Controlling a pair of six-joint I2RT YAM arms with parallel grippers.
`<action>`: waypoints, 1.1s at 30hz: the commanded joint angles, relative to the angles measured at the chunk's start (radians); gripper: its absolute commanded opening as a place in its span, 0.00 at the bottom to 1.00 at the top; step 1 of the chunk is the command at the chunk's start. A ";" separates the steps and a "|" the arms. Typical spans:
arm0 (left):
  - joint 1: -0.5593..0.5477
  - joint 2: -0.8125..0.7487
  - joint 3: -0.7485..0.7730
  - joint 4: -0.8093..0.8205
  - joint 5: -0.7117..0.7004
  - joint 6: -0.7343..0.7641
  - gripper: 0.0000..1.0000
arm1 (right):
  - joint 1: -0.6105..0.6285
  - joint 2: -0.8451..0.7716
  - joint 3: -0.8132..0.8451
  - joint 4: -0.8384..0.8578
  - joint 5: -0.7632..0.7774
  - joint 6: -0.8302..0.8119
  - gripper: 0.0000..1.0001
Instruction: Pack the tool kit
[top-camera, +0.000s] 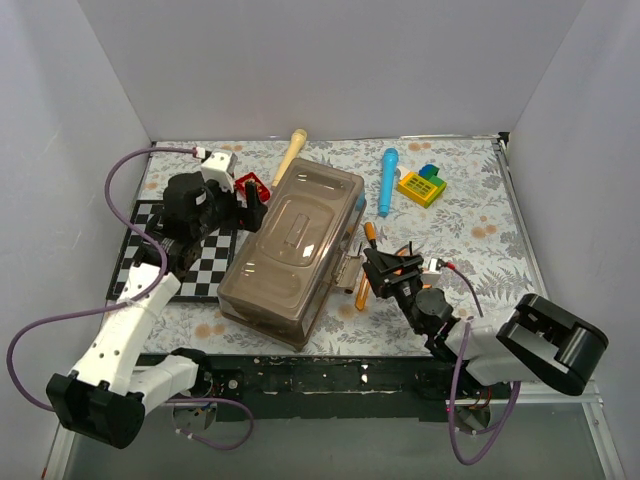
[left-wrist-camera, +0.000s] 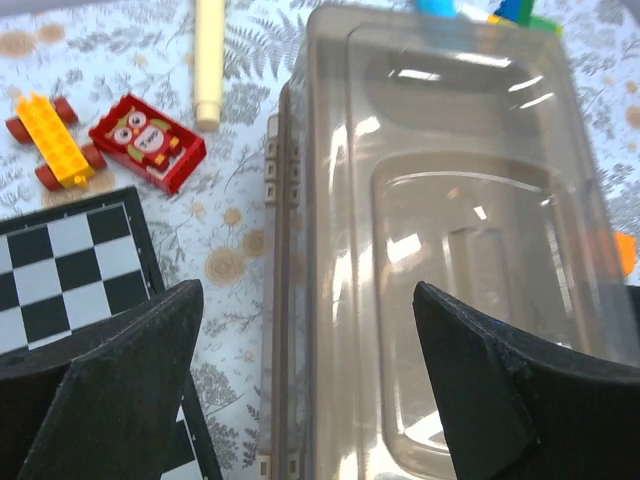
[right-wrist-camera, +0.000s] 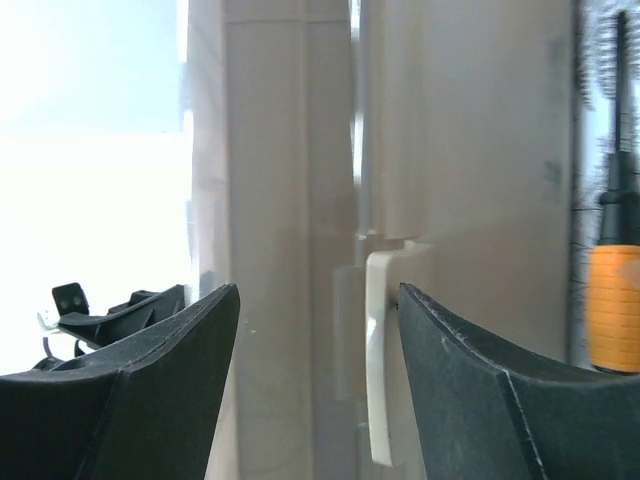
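The grey-brown translucent toolbox (top-camera: 290, 250) lies closed in the middle of the table; its lid fills the right part of the left wrist view (left-wrist-camera: 450, 250). My left gripper (top-camera: 250, 205) is open over the box's far left edge, its fingers (left-wrist-camera: 120, 390) straddling the hinge side. My right gripper (top-camera: 372, 262) is open at the box's right side, close against its wall, with a pale latch (right-wrist-camera: 385, 350) between the fingers (right-wrist-camera: 480, 380). An orange-handled screwdriver (top-camera: 364, 270) lies beside the box, under the right gripper; its handle shows in the right wrist view (right-wrist-camera: 612, 310).
A checkerboard (top-camera: 175, 250) lies left of the box. A red owl card (left-wrist-camera: 147, 142), a yellow brick toy (left-wrist-camera: 55, 140) and a cream stick (top-camera: 290, 155) lie behind it. A blue cylindrical tool (top-camera: 386, 180) and a yellow toy block (top-camera: 421, 185) are at the back right.
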 joint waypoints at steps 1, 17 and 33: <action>-0.064 -0.016 0.092 -0.083 -0.042 -0.020 0.85 | 0.005 -0.100 -0.216 0.072 0.051 -0.025 0.72; -0.343 0.186 0.187 -0.168 -0.148 -0.046 0.77 | 0.005 -1.168 0.106 -1.526 0.299 -0.356 0.71; -0.408 0.274 0.207 -0.214 -0.257 -0.022 0.45 | 0.007 -0.685 0.439 -1.520 0.092 -0.652 0.69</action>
